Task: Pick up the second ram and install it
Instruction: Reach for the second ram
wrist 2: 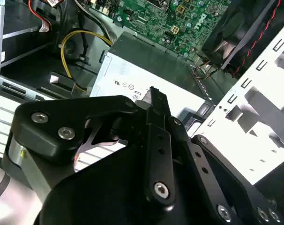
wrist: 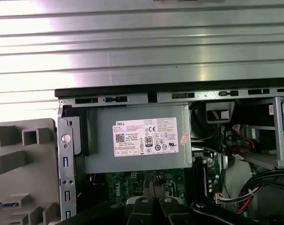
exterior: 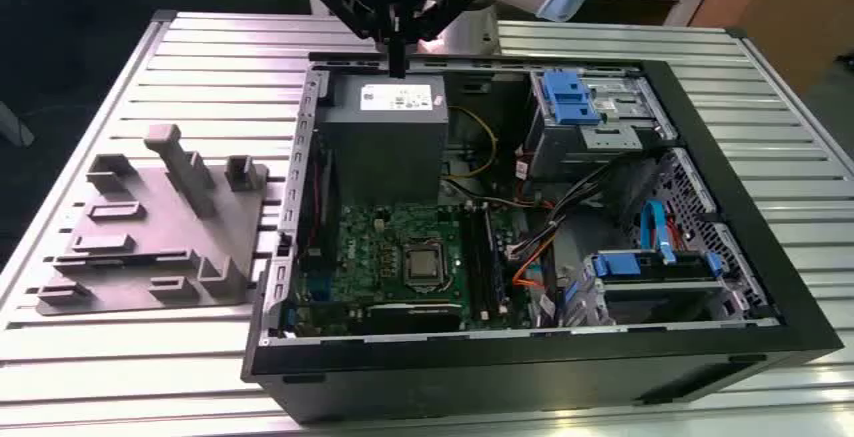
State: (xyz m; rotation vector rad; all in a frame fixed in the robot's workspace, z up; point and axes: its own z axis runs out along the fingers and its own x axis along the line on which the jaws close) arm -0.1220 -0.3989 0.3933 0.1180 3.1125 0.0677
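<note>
My gripper (exterior: 398, 69) hangs over the far edge of the open computer case (exterior: 694, 347), just above the grey power supply (exterior: 387, 122). Its fingers are pressed together into one thin black bar, and I see nothing between them in either wrist view (wrist 2: 153, 91) (wrist: 155, 187). The long black memory slots (exterior: 487, 257) lie beside the green motherboard (exterior: 394, 247), well toward the near side from the gripper. On the grey holder block (wrist: 20, 164), a thin blue strip (wrist: 3, 205) shows in one slot; I cannot tell whether it is the second ram.
The grey holder block (exterior: 147, 227) with upright posts sits on the slatted metal table (exterior: 227, 57) at the exterior view's left of the case. Inside the case are blue drive cages (exterior: 581, 97), yellow and orange cables (exterior: 481, 142) and a processor socket (exterior: 424, 265).
</note>
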